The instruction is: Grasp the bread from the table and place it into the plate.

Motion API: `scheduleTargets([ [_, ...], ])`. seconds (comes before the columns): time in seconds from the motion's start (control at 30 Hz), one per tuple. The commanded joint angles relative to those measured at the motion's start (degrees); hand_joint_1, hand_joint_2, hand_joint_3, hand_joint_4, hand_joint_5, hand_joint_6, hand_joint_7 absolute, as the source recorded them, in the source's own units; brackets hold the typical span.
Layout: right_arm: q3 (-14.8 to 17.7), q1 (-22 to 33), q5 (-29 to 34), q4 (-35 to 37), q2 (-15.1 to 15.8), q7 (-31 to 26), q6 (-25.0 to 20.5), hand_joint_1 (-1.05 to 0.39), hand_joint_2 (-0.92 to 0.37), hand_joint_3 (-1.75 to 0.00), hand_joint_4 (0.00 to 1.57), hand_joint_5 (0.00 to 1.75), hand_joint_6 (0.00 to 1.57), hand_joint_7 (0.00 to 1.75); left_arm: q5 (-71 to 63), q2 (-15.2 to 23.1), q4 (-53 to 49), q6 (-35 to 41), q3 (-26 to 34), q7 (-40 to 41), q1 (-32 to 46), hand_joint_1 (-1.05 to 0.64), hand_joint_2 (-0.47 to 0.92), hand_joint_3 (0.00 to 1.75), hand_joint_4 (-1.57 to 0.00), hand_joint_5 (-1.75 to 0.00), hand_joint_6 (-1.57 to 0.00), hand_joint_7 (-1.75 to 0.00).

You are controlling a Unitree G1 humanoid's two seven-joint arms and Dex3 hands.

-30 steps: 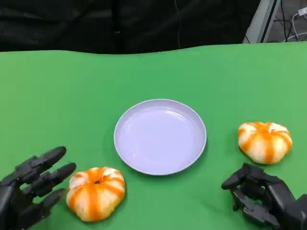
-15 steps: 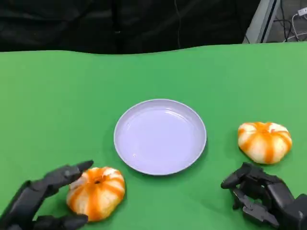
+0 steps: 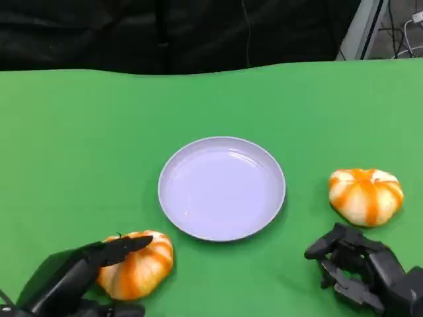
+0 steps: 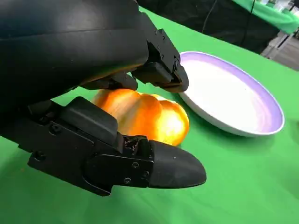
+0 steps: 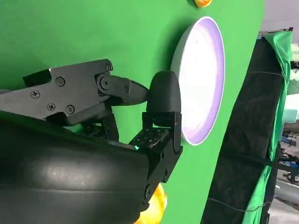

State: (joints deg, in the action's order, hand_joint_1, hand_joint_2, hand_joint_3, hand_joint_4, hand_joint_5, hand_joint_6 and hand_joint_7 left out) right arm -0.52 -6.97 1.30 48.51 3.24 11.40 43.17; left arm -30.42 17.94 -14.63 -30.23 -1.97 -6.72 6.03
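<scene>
Head view: your left hand [image 3: 79, 277] reaches over the near bread [image 3: 135, 264], fingers spread above and below the orange-striped bun, which sits on the green table [image 3: 79, 145] just short of the white plate [image 3: 222, 188]. The step in hand looks like the grasp; the fingers bracket the bun, but you cannot tell from here whether they have pinched it. The second bread [image 3: 365, 195] lies on the table to the right of the plate, near your right hand [image 3: 360, 274], which rests with fingers curled in and nothing inside them.

Left wrist view: the bun [image 4: 145, 116] sits between the upper fingers [image 4: 159, 70] and the lower one, close to both; firm contact is not plain. The plate [image 4: 233, 100] lies just past it. Your next move likely calls for closing on the bun, lifting it clear and carrying it the short way over the plate's rim.

Right wrist view: the curled fingers [image 5: 161, 100] hold nothing; the plate [image 5: 201, 79] stands apart, and an orange edge of bread [image 5: 156, 205] peeks beside the hand's shell.
</scene>
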Motion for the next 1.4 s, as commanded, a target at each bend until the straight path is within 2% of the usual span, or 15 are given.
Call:
scheduleTargets([
  [0.03, 0.22, -0.06, -0.08, 0.18, 0.44, -0.12, -0.52, -0.24, -0.92, -0.48, 0.62, 1.75, 0.69, 1.16, -3.71, 2.04, 1.95, 6.64, -3.82, -1.30, -0.63, -1.05, 0.92, 0.56, -0.45, 0.00, -0.44, 0.00],
  [0.53, 0.25, 0.23, -0.13, 0.00, 0.74, 0.04, 0.02, -0.24, -0.92, -0.48, 0.63, 1.75, 0.71, 1.15, -4.56, 4.11, 5.33, 15.96, -9.15, -0.31, -0.33, -1.02, 0.92, 0.51, -0.52, -0.03, -0.50, -0.02],
  [0.73, 0.27, 0.28, -0.08, -0.02, 0.70, -0.11, 0.10, -0.25, -0.92, -0.47, 0.64, 1.74, 0.72, 1.15, -4.41, 4.60, 5.20, 17.01, -10.31, 0.81, -0.50, -0.44, 0.92, 0.11, -0.56, -0.01, -0.53, 0.00],
  [0.87, 0.17, 0.38, 0.23, -0.38, 0.75, -0.42, -0.29, -0.25, -0.92, -0.47, 0.64, 1.73, 0.72, 1.14, -3.87, 5.32, 5.81, 17.31, -10.56, 0.42, -0.20, -0.21, 0.92, 0.08, -0.56, 0.00, -0.52, 0.00],
  [1.27, 0.16, 0.34, 0.26, -0.22, 0.91, -0.29, 0.35, -0.25, -0.92, -0.48, 0.64, 1.74, 0.72, 1.15, -3.26, 6.92, 7.94, 18.90, -11.56, -0.41, 0.42, -0.11, 0.92, 0.16, -0.54, 0.00, -0.52, 0.00],
  [1.4, 0.23, 0.29, 0.09, -0.16, 0.84, -0.20, 0.26, -0.25, -0.92, -0.47, 0.64, 1.74, 0.72, 1.16, -3.83, 6.68, 7.45, 18.91, -11.75, 1.48, 0.38, -0.07, 0.92, 0.16, -0.60, -0.03, -0.58, -0.03],
])
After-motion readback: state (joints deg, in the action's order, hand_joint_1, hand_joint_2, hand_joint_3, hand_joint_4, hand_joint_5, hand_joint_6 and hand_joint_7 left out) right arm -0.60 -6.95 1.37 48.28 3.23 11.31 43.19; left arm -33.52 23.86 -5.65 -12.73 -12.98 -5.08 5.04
